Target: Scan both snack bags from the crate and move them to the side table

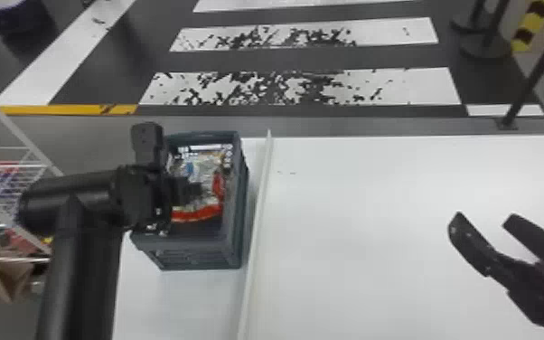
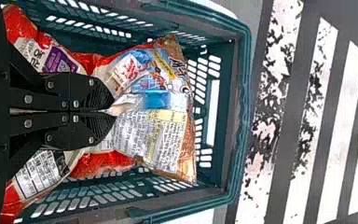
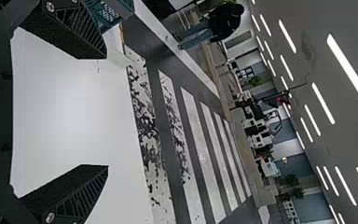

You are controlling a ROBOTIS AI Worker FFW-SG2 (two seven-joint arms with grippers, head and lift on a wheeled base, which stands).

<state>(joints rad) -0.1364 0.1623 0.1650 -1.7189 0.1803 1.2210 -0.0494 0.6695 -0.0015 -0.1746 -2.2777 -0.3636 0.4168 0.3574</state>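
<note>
Rows of long ceiling lights [image 3: 347, 65] glare white beyond the right gripper [image 1: 485, 218], against a dim grey ceiling. Between that gripper's 2 fingers, the table [image 1: 352, 203] is bright, with a pale glow shading to soft grey. Both fingers look nearly black against it. Around the left gripper [image 1: 193, 191], the crate [image 1: 194, 257] is shaded within, and brighter light shows through its slots. Just past the fingertips, the bag [image 2: 168, 144] carries small pale glints. Behind that gripper, a dull sheen runs along the arm [image 1: 88, 185]. Well beyond the right gripper, the pole [image 1: 531, 86] leans, perhaps from edge distortion.
</note>
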